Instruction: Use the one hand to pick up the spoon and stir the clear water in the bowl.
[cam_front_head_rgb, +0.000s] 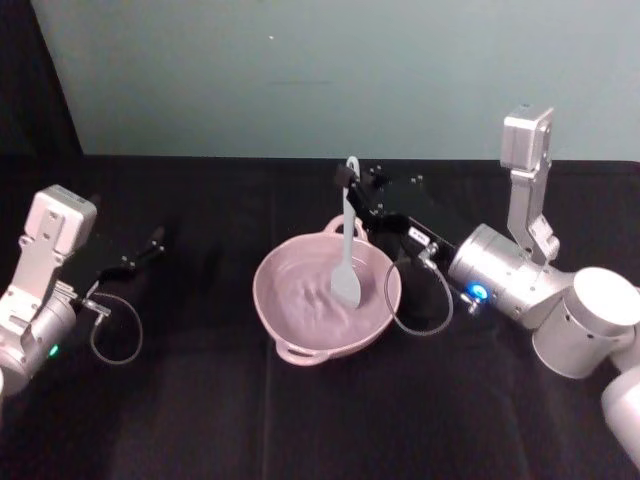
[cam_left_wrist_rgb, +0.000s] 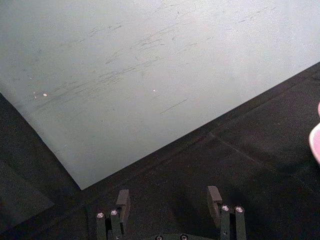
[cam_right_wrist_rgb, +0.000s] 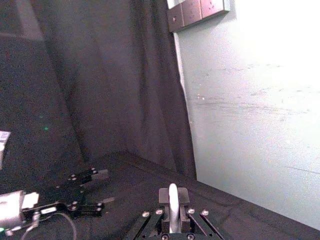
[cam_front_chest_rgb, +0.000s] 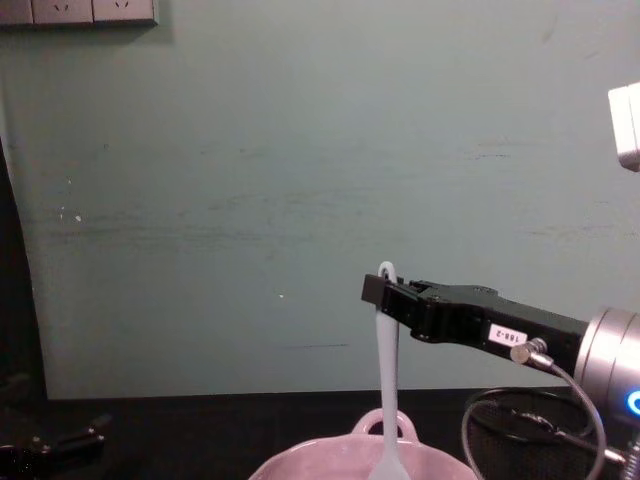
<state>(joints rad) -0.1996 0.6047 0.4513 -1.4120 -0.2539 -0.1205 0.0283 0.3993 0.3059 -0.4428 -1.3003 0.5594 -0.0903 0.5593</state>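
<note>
1. Right gripper (cam_right_wrist_rgb: 172, 199), at the bottom centre of the right wrist view, has its two black fingers pressed onto the white handle of the spoon (cam_right_wrist_rgb: 172, 206), pinching it between them.
2. From the head view, that right gripper (cam_front_head_rgb: 348, 186) sits just above the middle of the frame, and the spoon (cam_front_head_rgb: 346, 250) hangs from it nearly upright. The holed handle end pokes up past the fingers and the flat paddle head points down.
3. From the chest view, the right gripper (cam_front_chest_rgb: 376, 290) reaches in from the right edge and clamps the spoon (cam_front_chest_rgb: 387, 380) just below its top loop.
4. Paddle head and lower handle sit inside the bowl (cam_front_head_rgb: 264, 300), toward its right half; the water surface around the paddle looks rippled.
5. Pink and wide, the bowl (cam_front_chest_rgb: 290, 463) stands at the centre of the black table cloth (cam_front_head_rgb: 200, 420), with one loop handle at its far rim and one at its near rim.
6. A grey cable (cam_front_head_rgb: 425, 312) loops beside the bowl's right rim, below the silver wrist with its blue light (cam_front_head_rgb: 478, 294).
7. Well apart, at the left edge of the head view, the left gripper (cam_front_head_rgb: 156, 239) is parked low over the cloth.
8. Its own wrist view shows the left gripper (cam_left_wrist_rgb: 168, 200) with its fingers spread and nothing between them.
9. Behind everything stands a pale green wall (cam_front_head_rgb: 300, 70).
</note>
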